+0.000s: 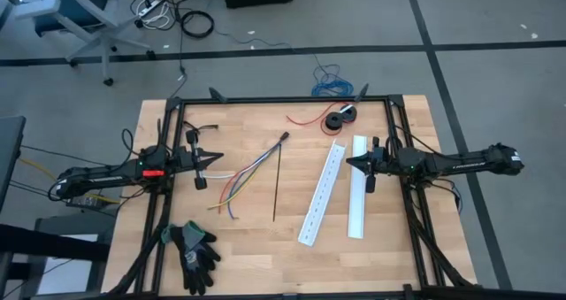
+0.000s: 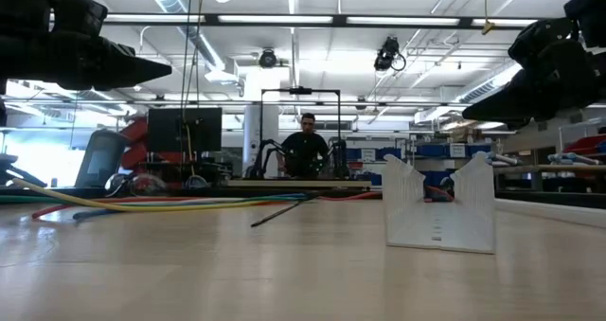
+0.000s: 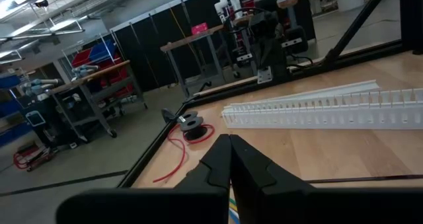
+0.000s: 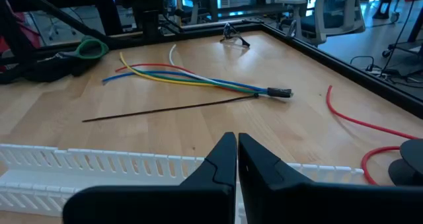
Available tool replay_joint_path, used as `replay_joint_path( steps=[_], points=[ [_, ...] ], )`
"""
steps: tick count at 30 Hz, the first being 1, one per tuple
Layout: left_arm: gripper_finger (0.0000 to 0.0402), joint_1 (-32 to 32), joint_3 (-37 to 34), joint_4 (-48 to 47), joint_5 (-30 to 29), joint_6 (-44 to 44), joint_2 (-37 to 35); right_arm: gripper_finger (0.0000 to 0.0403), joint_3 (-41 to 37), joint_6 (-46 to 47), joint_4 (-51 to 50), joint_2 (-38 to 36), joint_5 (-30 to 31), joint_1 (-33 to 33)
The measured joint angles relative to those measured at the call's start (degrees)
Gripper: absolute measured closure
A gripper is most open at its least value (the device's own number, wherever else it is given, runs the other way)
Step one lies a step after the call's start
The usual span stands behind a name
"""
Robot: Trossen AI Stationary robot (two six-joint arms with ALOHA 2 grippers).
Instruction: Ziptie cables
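Observation:
The cables (image 1: 249, 173), a small bundle of yellow, red, white and blue wires joined at a dark end (image 1: 284, 138), lie flat on the wooden table; they also show in the right wrist view (image 4: 198, 78). A thin black ziptie (image 1: 276, 183) lies beside them, also in the right wrist view (image 4: 165, 110). My left gripper (image 1: 225, 158) is shut and hovers above the table just left of the wires' loose ends. My right gripper (image 1: 348, 162) is shut and hovers above the white slotted duct and its cover. Neither holds anything.
A white slotted cable duct and its smooth, flat cover lie right of the middle. A red wire with a black round spool (image 1: 336, 120) sits at the far edge. Black-and-green gloves (image 1: 194, 251) lie at the near left. A person (image 2: 308, 147) sits beyond the table.

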Motion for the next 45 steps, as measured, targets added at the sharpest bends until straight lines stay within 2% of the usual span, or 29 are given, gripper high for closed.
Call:
replay_joint_path(
  steps=[14, 18, 22, 27, 31, 40, 45],
  points=[
    [0.0387, 0.0, 0.0, -3.0, -0.3, -10.0, 1.1, 0.0396, 0.0, 0.0, 0.0, 0.0, 0.0, 0.0],
    [0.0369, 0.0, 0.0, -2.7, -0.6, -13.0, 3.4, 0.0396, 0.0, 0.0, 0.0, 0.0, 0.0, 0.0],
    [0.0333, 0.0, 0.0, 0.1, -0.8, -18.3, 7.0, 0.0396, 0.0, 0.0, 0.0, 0.0, 0.0, 0.0],
    [0.0280, 0.0, 0.1, 5.9, -2.6, -23.5, 13.5, 0.0396, 0.0, 0.0, 0.0, 0.0, 0.0, 0.0],
    [0.0256, 0.0, 2.6, 6.4, -3.3, -25.2, 19.6, 0.0396, 0.0, 0.0, 0.0, 0.0, 0.0, 0.0],
    [0.0259, 0.0, 9.3, 15.7, -3.1, -24.0, 36.5, 0.0396, 0.0, 0.0, 0.0, 0.0, 0.0, 0.0],
    [0.0259, -0.2, 15.6, 16.8, -3.1, -29.5, 48.6, 0.0396, 0.0, 0.0, 0.0, 0.0, 0.0, 0.0]
  ],
)
